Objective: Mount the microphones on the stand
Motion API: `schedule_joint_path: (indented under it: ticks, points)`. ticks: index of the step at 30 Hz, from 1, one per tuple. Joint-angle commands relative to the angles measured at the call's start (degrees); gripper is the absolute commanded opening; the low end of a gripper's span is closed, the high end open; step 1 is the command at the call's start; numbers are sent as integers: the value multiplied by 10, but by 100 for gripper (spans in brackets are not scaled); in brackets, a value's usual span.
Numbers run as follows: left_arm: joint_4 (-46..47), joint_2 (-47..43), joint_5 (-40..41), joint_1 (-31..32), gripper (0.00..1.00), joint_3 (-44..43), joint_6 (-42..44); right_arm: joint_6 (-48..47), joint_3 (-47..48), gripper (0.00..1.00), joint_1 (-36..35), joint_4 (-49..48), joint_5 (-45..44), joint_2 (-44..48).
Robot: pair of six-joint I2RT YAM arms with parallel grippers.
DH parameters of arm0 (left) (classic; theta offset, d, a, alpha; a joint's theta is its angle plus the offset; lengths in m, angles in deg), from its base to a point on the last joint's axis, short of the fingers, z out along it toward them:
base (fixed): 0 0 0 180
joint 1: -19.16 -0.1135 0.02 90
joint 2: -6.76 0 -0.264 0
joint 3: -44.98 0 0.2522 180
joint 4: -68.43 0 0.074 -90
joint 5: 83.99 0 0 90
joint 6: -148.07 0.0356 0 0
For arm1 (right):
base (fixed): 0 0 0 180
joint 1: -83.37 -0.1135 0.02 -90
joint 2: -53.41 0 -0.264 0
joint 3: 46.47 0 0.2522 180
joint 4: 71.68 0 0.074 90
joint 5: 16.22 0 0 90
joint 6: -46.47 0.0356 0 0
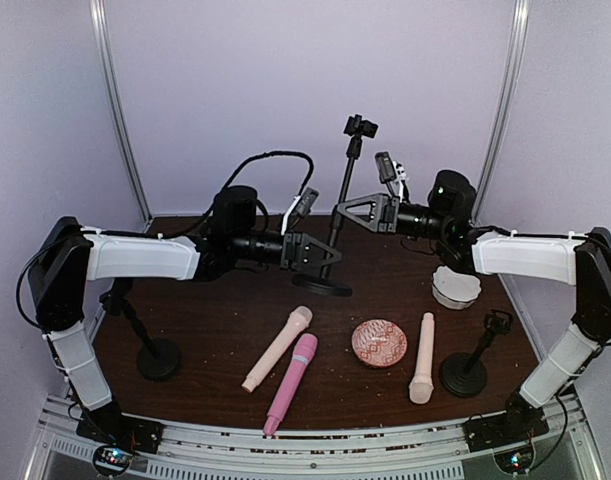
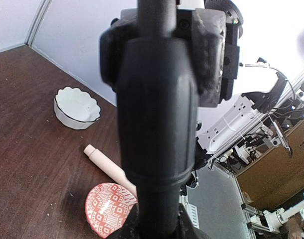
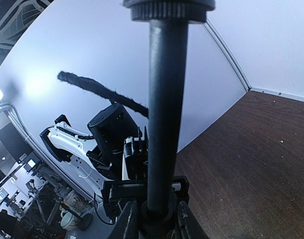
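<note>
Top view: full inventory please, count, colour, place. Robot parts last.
cream mics: 2, pale cream, lying flat, one left of centre, one on the right
pink mic: 1, bright pink, lying flat beside the left cream one
dish: 1, red patterned, between the pink mic and the right cream mic
bowl: 1, white, back right
tall stand: 1, black, centre back
short stands: 2, black, front left and front right
table: 1, dark brown
left hand: 1, black, shut on the tall stand's pole, low
right hand: 1, black, shut on the same pole, higher
</note>
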Motion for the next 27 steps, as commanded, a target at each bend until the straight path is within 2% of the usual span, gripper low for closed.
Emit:
schedule_joint_path:
  ticks: [1, 4, 6, 8, 9, 11, 14, 17, 19, 21, 24, 27]
  points:
    - [32, -22, 6, 1, 0, -31, 20, -28, 24, 14, -17, 47, 8, -4]
    - [-8, -28, 38, 1, 0, -32, 45, -50, 30, 5, -24, 90, -17, 2]
    - [-41, -35, 73, 1, 0, -32, 64, -72, 27, 0, -32, 133, -72, 17]
    - [-84, -43, 119, 1, 0, -35, 88, -101, 31, 0, -51, 216, -183, 42]
    - [-103, -46, 142, 1, 0, -36, 102, -108, 38, 0, -63, 290, -261, 51]
    - [-138, -55, 193, 2, 0, -38, 127, -89, 55, 0, -93, 363, -388, 62]
    - [-178, -64, 265, 6, 0, -38, 150, -46, 55, 0, -140, 379, -501, 73]
    - [-188, -64, 280, 7, 0, -38, 151, -48, 82, 0, -192, 406, -593, 70]
    - [-180, -64, 269, 7, 0, -36, 151, -57, 89, 0, -203, 401, -594, 67]
    - [-178, -64, 261, 7, 0, -38, 155, -68, 82, 0, -190, 379, -553, 77]
    - [-177, -65, 234, 6, 0, -44, 167, -73, 46, 29, -141, 324, -448, 107]
    - [-142, -65, 153, 3, 0, -48, 164, -79, 7, 44, -80, 253, -304, 123]
